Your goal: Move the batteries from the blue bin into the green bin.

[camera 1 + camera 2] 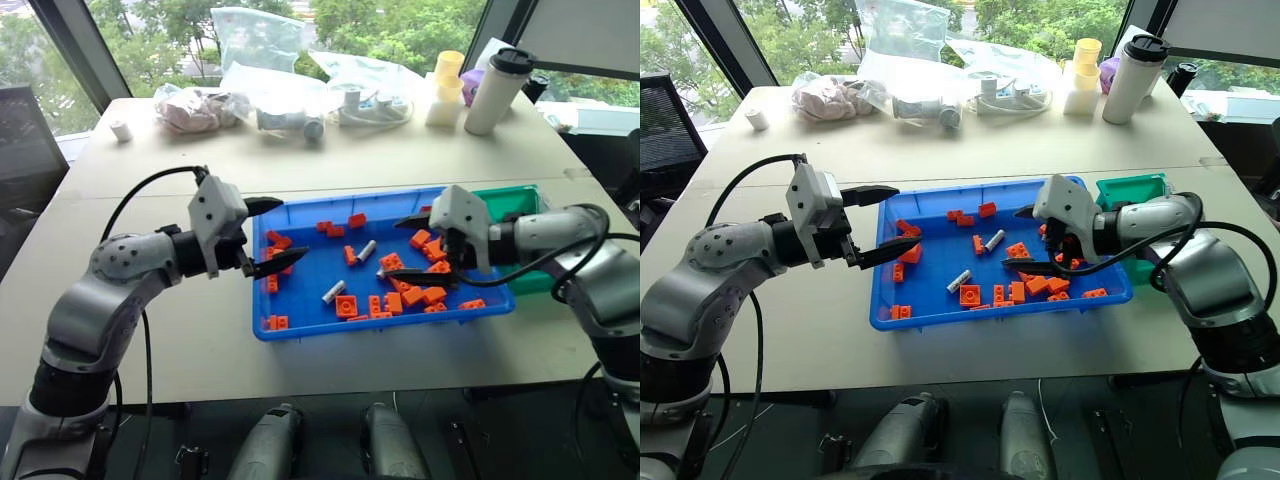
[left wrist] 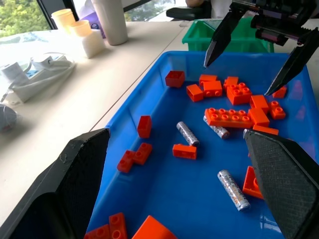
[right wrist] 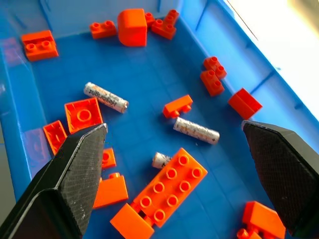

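Observation:
The blue bin (image 1: pixel 300 318) lies in the middle of the table with orange bricks and three batteries in it. One battery (image 1: pixel 367 250) lies near the centre. A second battery (image 1: pixel 333 291) is closer to the front wall. A third battery (image 3: pixel 160 159) pokes out from under a long orange brick (image 3: pixel 169 191). The green bin (image 1: pixel 510 200) stands against the blue bin's right end. My right gripper (image 1: pixel 392 250) hovers open over the right half of the blue bin, tilted down toward the batteries, holding nothing. At the bin's left edge my left gripper (image 1: pixel 290 232) is open and empty.
Loose orange bricks (image 1: pixel 425 295) crowd the blue bin's right side. Along the table's far edge are plastic bags (image 1: pixel 270 85), a white tumbler (image 1: pixel 497 90), stacked cups (image 1: pixel 446 85) and a small white roll (image 1: pixel 121 130). Bare tabletop lies left of the blue bin.

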Motion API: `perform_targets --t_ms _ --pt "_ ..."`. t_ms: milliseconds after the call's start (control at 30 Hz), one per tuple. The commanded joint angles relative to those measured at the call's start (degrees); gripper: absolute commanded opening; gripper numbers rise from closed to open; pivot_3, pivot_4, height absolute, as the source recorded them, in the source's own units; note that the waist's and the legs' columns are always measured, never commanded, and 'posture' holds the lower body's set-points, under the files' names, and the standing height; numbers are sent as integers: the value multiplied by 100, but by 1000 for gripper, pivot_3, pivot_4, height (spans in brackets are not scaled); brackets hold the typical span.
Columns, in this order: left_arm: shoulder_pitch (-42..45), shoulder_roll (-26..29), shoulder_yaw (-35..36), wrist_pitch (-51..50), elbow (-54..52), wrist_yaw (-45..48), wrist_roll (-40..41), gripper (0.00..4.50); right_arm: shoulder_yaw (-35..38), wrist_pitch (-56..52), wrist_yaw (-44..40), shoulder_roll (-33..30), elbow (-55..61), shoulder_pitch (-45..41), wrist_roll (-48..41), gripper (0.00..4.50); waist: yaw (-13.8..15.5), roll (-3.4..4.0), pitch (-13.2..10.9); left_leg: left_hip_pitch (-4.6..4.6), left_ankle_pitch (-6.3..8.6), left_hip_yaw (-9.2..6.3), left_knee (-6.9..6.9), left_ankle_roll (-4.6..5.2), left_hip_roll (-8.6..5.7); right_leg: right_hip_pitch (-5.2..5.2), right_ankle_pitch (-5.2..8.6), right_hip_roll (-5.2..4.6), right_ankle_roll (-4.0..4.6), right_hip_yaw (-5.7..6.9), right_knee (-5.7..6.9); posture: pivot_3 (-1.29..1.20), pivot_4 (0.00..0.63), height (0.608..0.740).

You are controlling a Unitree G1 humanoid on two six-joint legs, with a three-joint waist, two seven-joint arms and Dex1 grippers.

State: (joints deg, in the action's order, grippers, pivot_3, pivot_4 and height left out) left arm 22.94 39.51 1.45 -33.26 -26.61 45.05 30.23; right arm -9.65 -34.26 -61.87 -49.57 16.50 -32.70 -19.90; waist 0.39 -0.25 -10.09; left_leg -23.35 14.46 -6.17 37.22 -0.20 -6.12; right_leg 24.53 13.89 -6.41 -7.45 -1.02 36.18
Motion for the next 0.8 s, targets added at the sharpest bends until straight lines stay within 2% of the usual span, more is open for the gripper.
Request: perform_targets --t_ms 33,167,400,800 --pt "79 42 133 73 -70 0 6 4500 -451 298 -71 445 -354 -491 297 4469 1 -1 0 0 0 0 1 -1 0 0 0 0 0 0 0 0 150 740" --pt "24 62 167 30 -154 -46 19 4500 -1040 751 -266 929 -991 -991 754 4469 -12 -1 0 -1 -1 -1 2 -2 -2 2 0 0 0 0 3 0 150 740" --pt "-143 100 285 -65 -367 -208 68 4500 -1726 2048 -640 1116 -2028 -1375 1751 4469 14 -2 0 -2 -2 -3 2 -4 -5 2 0 0 0 3 0 0 150 740" --pt "-277 112 396 -128 -581 -456 74 4500 -1848 3074 -969 1639 -2935 -1509 2320 4469 -92 -1 0 -2 -6 -8 -1 -11 -2 5 0 6 0 3 2 0 150 740"
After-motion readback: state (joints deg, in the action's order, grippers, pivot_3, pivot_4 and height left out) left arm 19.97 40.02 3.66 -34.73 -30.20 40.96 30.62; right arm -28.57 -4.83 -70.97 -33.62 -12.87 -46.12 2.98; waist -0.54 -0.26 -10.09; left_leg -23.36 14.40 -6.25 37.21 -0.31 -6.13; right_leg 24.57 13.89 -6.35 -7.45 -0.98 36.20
